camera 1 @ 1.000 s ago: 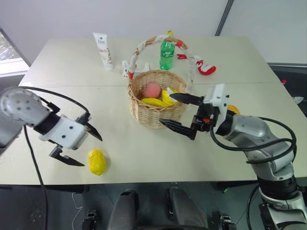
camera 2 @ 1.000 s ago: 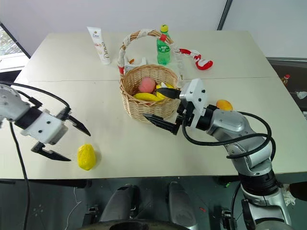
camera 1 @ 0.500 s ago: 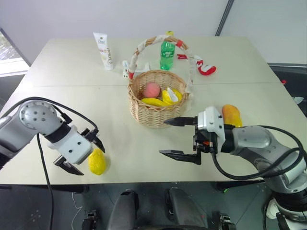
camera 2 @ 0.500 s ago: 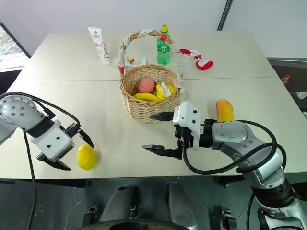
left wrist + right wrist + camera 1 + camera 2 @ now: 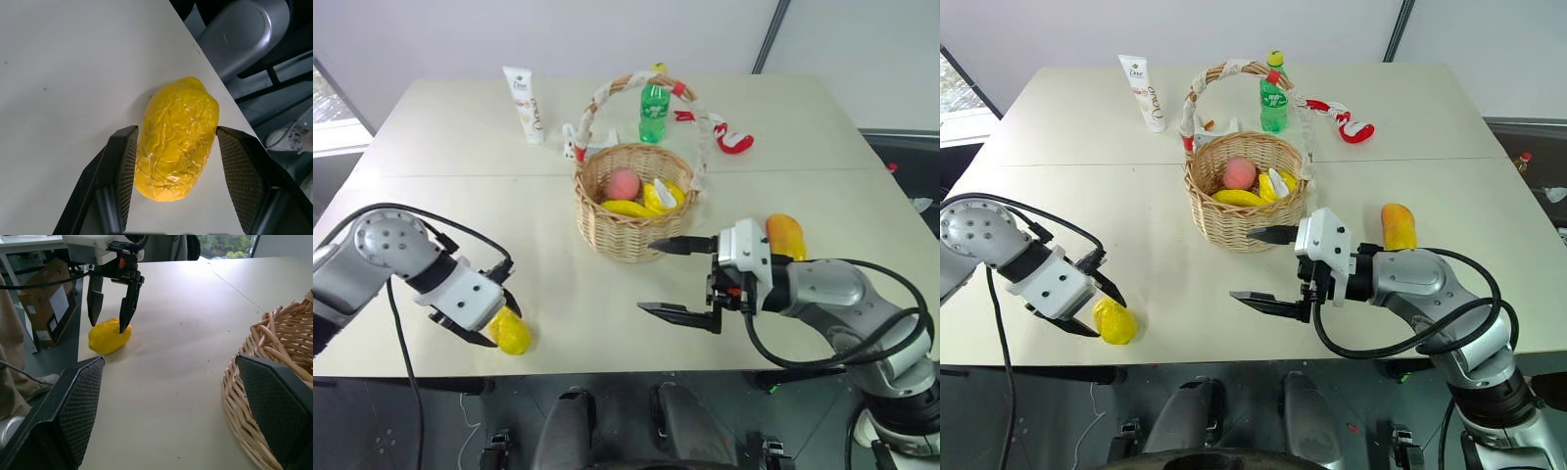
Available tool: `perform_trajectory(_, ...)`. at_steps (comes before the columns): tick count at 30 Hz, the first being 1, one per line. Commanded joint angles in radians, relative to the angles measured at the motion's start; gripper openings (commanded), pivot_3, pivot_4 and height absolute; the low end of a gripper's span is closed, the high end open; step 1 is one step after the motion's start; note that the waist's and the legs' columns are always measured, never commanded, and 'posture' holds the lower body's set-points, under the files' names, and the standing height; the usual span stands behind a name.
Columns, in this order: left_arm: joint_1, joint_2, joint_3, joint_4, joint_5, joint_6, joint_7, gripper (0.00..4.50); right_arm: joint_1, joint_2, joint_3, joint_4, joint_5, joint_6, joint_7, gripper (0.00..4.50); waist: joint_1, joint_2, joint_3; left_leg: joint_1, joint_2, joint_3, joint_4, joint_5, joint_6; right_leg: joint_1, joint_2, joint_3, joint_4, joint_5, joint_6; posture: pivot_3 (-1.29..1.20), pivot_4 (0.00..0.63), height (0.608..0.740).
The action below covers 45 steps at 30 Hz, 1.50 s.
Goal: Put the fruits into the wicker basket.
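**Lemon bracketed at the near table edge; peach in basket, mango out**

Pale table (image 5: pixel 440 196), wide and mostly bare; open room across the near half between the two arms. Seam across the middle.

Wicker basket (image 5: pixel 631 223) upright at centre, ribbon-wrapped handle arched over it. Inside: pink-red peach (image 5: pixel 625 183) toward the left side, beside yellow pieces not identifiable. Behind the basket, green bottle (image 5: pixel 654 111) upright; white tube (image 5: pixel 525 104) standing well to its left.

Right end effector (image 5: pixel 677 278) hovering over bare table just in front of the basket, pointing toward the left arm, fingers spread wide, one above the other, empty. Basket wall close beside one finger in the right wrist view.

Left end effector (image 5: pixel 1105 305) angled steeply down at the near-left part of the table, fingers partly apart, one on each side of the lemon (image 5: pixel 176 137). One pad (image 5: pixel 128 169) at or almost at the skin, narrow gap at the other; firm grip not confirmed. Lemon lying on the table, very close to the near edge, long axis running along the fingers.

Mango (image 5: pixel 784 235) lying on the table right of the basket, behind the right forearm, long axis pointing roughly away from the robot.
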Motion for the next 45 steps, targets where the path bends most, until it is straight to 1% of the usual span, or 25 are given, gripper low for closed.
perform_trajectory(1,0.019,0.005,0.042,-0.008,-0.018,0.005,-0.004,1.43,-0.021,0.010,-0.009,-0.018,0.005,-0.015,-0.005,4.50,-0.001,0.000,0.000,0.000,0.000,0.000,0.000,0.000,0.000,0.000,0.000,0.000,0.000,0.000,0.000,0.00,0.150,0.740)
perform_trajectory(2,0.027,0.000,0.051,-0.011,-0.015,0.011,-0.004,0.98,-0.026,0.012,-0.009,-0.018,0.007,-0.012,-0.007,4.50,0.000,0.000,0.000,0.000,0.000,0.000,0.000,0.000,0.000,0.000,0.000,0.000,0.000,0.000,0.000,0.00,0.150,0.740)
perform_trajectory(3,0.033,-0.008,0.063,-0.011,-0.007,0.011,-0.004,0.63,-0.031,0.014,-0.009,-0.017,0.008,-0.009,-0.009,4.50,0.000,0.000,0.000,0.000,0.000,0.000,0.000,0.000,0.000,0.000,0.000,0.000,0.000,0.000,0.000,0.00,0.150,0.740)
perform_trajectory(4,0.038,-0.022,0.079,-0.011,0.003,0.014,0.005,0.41,-0.037,0.015,-0.009,-0.017,0.010,-0.006,-0.012,4.50,0.000,0.000,0.000,0.000,0.000,0.000,0.000,0.000,0.000,0.000,0.000,0.000,0.000,0.000,0.000,0.00,0.150,0.740)
perform_trajectory(6,0.043,-0.038,0.099,-0.015,-0.008,0.050,0.002,0.41,-0.047,0.018,-0.008,-0.014,0.011,-0.001,-0.016,4.50,0.001,0.000,0.000,0.000,0.000,0.000,0.000,0.000,0.000,0.000,0.000,0.000,0.000,0.000,0.000,0.00,0.150,0.740)
perform_trajectory(9,0.049,-0.057,0.154,-0.043,-0.091,0.173,-0.003,0.41,-0.059,0.020,-0.009,-0.015,0.014,0.007,-0.025,4.50,0.001,0.000,0.000,0.000,0.000,0.000,0.000,0.000,0.000,0.000,0.000,0.000,0.000,0.000,0.000,0.00,0.150,0.740)
perform_trajectory(10,0.046,-0.064,0.178,-0.050,-0.127,0.226,0.002,0.41,-0.061,0.021,-0.011,-0.017,0.017,0.010,-0.028,4.50,0.001,0.000,0.000,0.000,0.000,-0.001,0.000,0.000,0.000,0.000,0.001,0.000,0.000,0.000,0.000,0.00,0.150,0.740)
perform_trajectory(12,0.017,-0.093,0.251,-0.060,-0.269,0.406,0.040,0.41,-0.065,0.024,-0.022,-0.023,0.028,0.017,-0.037,4.50,0.001,0.000,0.000,0.000,0.000,-0.001,0.000,0.000,0.000,0.000,0.001,0.000,0.000,0.000,0.000,0.00,0.150,0.740)
perform_trajectory(13,-0.006,-0.120,0.290,-0.058,-0.335,0.489,0.077,0.41,-0.067,0.025,-0.027,-0.025,0.033,0.020,-0.041,4.50,0.001,0.000,0.000,0.000,0.000,-0.001,0.000,0.000,0.000,0.000,0.001,0.000,0.001,0.000,0.000,0.00,0.150,0.740)
perform_trajectory(14,-0.042,-0.176,0.339,-0.045,-0.393,0.553,0.154,0.41,-0.068,0.025,-0.030,-0.027,0.036,0.022,-0.044,4.50,0.001,0.000,0.000,0.000,0.000,-0.001,0.001,0.000,0.000,0.000,0.001,0.000,0.001,0.000,0.000,0.00,0.150,0.740)
perform_trajectory(15,-0.066,-0.217,0.373,-0.038,-0.422,0.593,0.208,0.41,-0.069,0.025,-0.031,-0.027,0.038,0.024,-0.047,4.50,0.003,-0.001,0.000,0.000,0.000,-0.001,0.001,0.000,0.000,0.000,0.001,0.000,0.001,0.000,0.000,0.00,0.150,0.740)
perform_trajectory(17,-0.122,-0.307,0.419,-0.039,-0.437,0.667,0.350,0.41,-0.073,0.024,-0.034,-0.028,0.042,0.027,-0.051,4.50,0.003,-0.001,0.000,-0.001,0.000,-0.003,0.002,0.000,0.000,0.001,0.001,-0.001,0.001,0.000,0.000,0.00,0.150,0.740)
perform_trajectory(20,-0.189,-0.440,0.450,-0.062,-0.401,0.708,0.539,0.41,-0.085,0.025,-0.034,-0.024,0.048,0.032,-0.056,4.50,0.002,-0.001,0.000,-0.001,0.000,-0.004,0.002,0.000,0.000,0.001,0.000,-0.001,0.001,0.000,0.000,0.00,0.150,0.740)
perform_trajectory(22,-0.242,-0.524,0.422,-0.047,-0.319,0.708,0.657,0.41,-0.095,0.028,-0.030,-0.018,0.048,0.033,-0.056,4.50,0.002,-0.001,0.000,0.000,0.000,-0.005,0.002,0.000,0.000,0.001,0.000,0.000,0.001,0.000,0.000,0.00,0.150,0.740)
perform_trajectory(23,-0.257,-0.551,0.413,-0.042,-0.289,0.706,0.691,0.41,-0.097,0.029,-0.029,-0.015,0.047,0.033,-0.055,4.50,0.001,-0.001,0.000,0.000,0.000,-0.006,0.002,0.000,0.000,0.001,0.000,0.000,0.001,0.000,0.000,0.00,0.150,0.740)
perform_trajectory(24,-0.275,-0.587,0.374,-0.031,-0.224,0.691,0.734,0.41,-0.103,0.032,-0.027,-0.012,0.046,0.034,-0.055,4.50,0.001,-0.001,0.000,0.000,0.000,-0.006,0.002,0.000,0.000,0.001,0.001,0.000,0.001,0.000,0.000,0.00,0.150,0.740)
perform_trajectory(26,-0.296,-0.634,0.320,-0.014,-0.136,0.680,0.782,0.41,-0.110,0.034,-0.024,-0.008,0.043,0.034,-0.055,4.50,0.004,-0.001,0.000,0.000,-0.001,-0.006,0.002,0.000,0.000,0.001,0.001,0.000,0.001,0.000,0.000,0.00,0.150,0.740)
perform_trajectory(30,-0.313,-0.694,0.233,0.057,0.010,0.618,0.812,0.41,-0.115,0.038,-0.028,-0.003,0.039,0.037,-0.060,4.50,0.002,-0.001,0.000,0.000,-0.001,-0.005,0.002,0.000,0.000,0.001,0.001,0.000,0.001,0.000,0.000,0.00,0.150,0.740)
perform_trajectory(32,-0.319,-0.720,0.230,0.082,0.007,0.642,0.795,0.41,-0.113,0.036,-0.033,-0.004,0.034,0.039,-0.070,4.50,0.002,-0.001,0.000,0.000,-0.001,-0.004,0.001,0.000,0.000,0.001,0.001,0.000,0.001,0.000,0.000,0.00,0.150,0.740)
perform_trajectory(35,-0.323,-0.745,0.252,0.087,-0.004,0.657,0.783,1.56,-0.093,0.029,-0.075,-0.001,0.027,0.042,-0.107,4.50,0.003,-0.001,0.000,0.000,-0.001,-0.004,0.001,0.000,0.000,0.001,0.001,0.000,0.001,0.000,0.000,0.00,0.150,0.740)
perform_trajectory(39,-0.313,-0.771,0.304,0.066,-0.044,0.661,0.781,3.47,-0.038,0.009,-0.185,0.053,-0.011,0.045,-0.186,4.50,0.008,-0.001,0.000,0.000,-0.001,-0.005,0.001,0.000,0.000,0.001,0.000,0.000,0.001,0.000,0.000,0.00,0.150,0.740)
perform_trajectory(43,-0.271,-0.794,0.370,0.009,-0.137,0.702,0.752,3.47,0.036,-0.034,-0.297,0.179,-0.129,0.024,-0.279,4.50,0.008,-0.001,0.000,0.000,-0.002,-0.004,0.001,0.000,0.000,0.001,-0.003,0.000,0.001,0.000,0.000,0.00,0.150,0.740)
perform_trajectory(45,-0.229,-0.795,0.382,-0.042,-0.174,0.724,0.733,3.47,0.059,-0.036,-0.355,0.241,-0.141,0.048,-0.320,4.50,0.006,0.000,-0.001,0.000,-0.002,-0.004,0.001,0.000,0.000,0.001,-0.003,0.000,0.001,0.000,0.000,0.00,0.150,0.740)
